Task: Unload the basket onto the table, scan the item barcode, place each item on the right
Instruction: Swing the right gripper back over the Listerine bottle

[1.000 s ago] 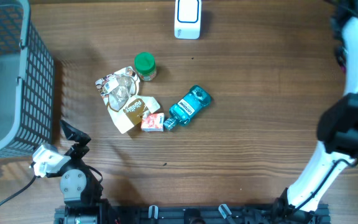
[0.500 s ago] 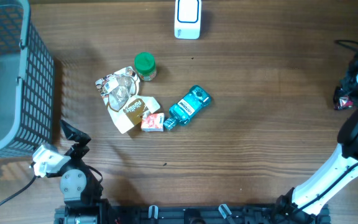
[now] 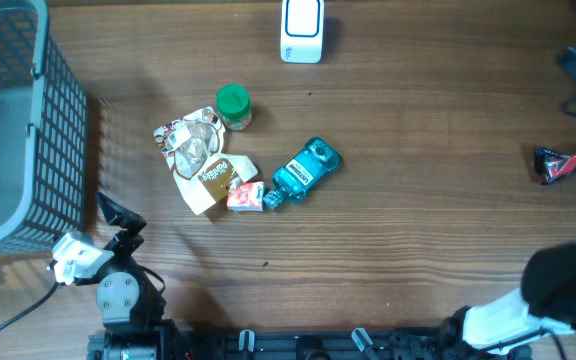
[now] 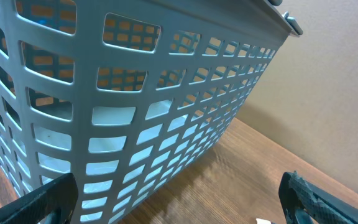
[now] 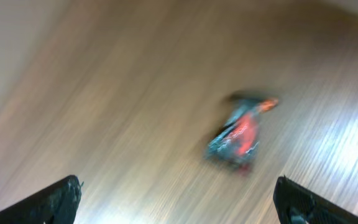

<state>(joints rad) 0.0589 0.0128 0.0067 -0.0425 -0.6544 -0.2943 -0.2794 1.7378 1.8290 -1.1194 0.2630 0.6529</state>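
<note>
A wooden table (image 3: 418, 230) carried the whole scene, with a grey slatted basket (image 3: 63, 130) standing at its left edge. The right arm (image 3: 558, 290) curved up from the lower right corner, while the left arm (image 3: 108, 285) sat folded at the bottom left, beside the basket.

The left gripper (image 4: 179, 205) faced the basket wall with its fingers spread wide and nothing between them. The right gripper (image 5: 179, 208) was likewise spread wide and empty, its fingertips showing only at the lower corners of a motion-blurred wrist view.

A white scanner (image 3: 301, 30) stood at the top edge of the table. Near the middle lay a cluster of goods: a crumpled wrapper (image 3: 190, 143), a blue bottle (image 3: 305, 168) on its side, a tan packet (image 3: 211, 180), a green-capped jar (image 3: 233, 106) and a small pink box (image 3: 246, 196) touching the bottle's neck.

A dark red-and-black packet (image 3: 560, 163) lay alone on the bare wood at the far right, well apart from the cluster and the scanner. It was held by neither gripper and appeared blurred on the wood in the right wrist view.
</note>
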